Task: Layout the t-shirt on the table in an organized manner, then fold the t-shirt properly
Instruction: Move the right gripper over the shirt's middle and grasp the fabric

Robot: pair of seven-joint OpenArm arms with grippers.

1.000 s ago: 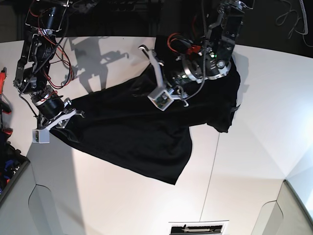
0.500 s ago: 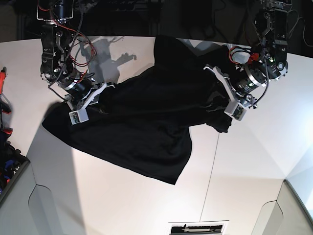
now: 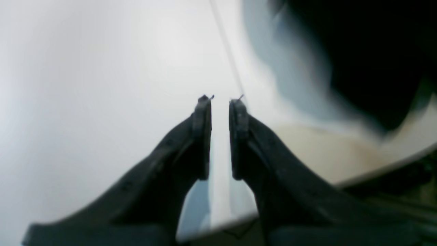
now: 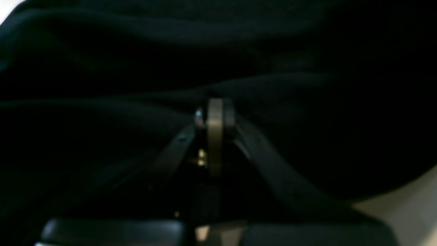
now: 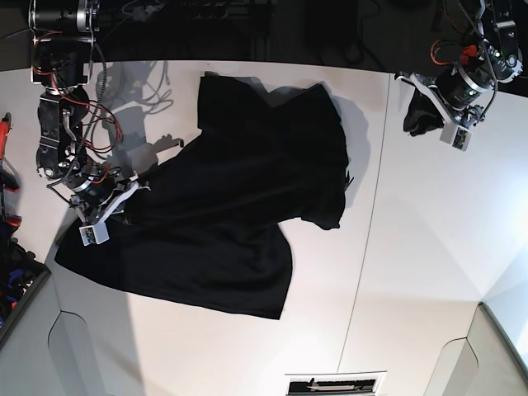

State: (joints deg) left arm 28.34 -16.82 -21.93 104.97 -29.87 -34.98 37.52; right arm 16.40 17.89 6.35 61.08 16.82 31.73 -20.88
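— Look how much has shifted in a moment: the left gripper (image 5: 429, 99) has swung away to the far corner of the wide white panelled table (image 5: 429, 272), and the large black cloth t-shirt (image 5: 231, 206) has been dragged over toward the right arm's side.

— Has the left one let go, then?

— It looks so. From its own camera the jaws stand a narrow gap apart over bare white tabletop, nothing between them, the dark cloth off to one side. There's a dark lump by it in the overhead view; shadow or its own body, I can't say, the picture's too small.

— And the other?

— The right gripper (image 4: 215, 116) is pressed shut with black fabric bunched all round its tips, so I'd judge it's pinching the shirt's edge near the table's other side.

— So where's the shirt lying?

— Spread across the table's middle and toward the right arm's side, plain black side up, no print showing. It's crooked though, one flap doubled over near the seam.

— So laying it out isn't finished.

— Not to my eye. I'd have the free arm take the opposite edge, then pull both ends apart low and slow, so that doubled flap unrolls instead of dragging.
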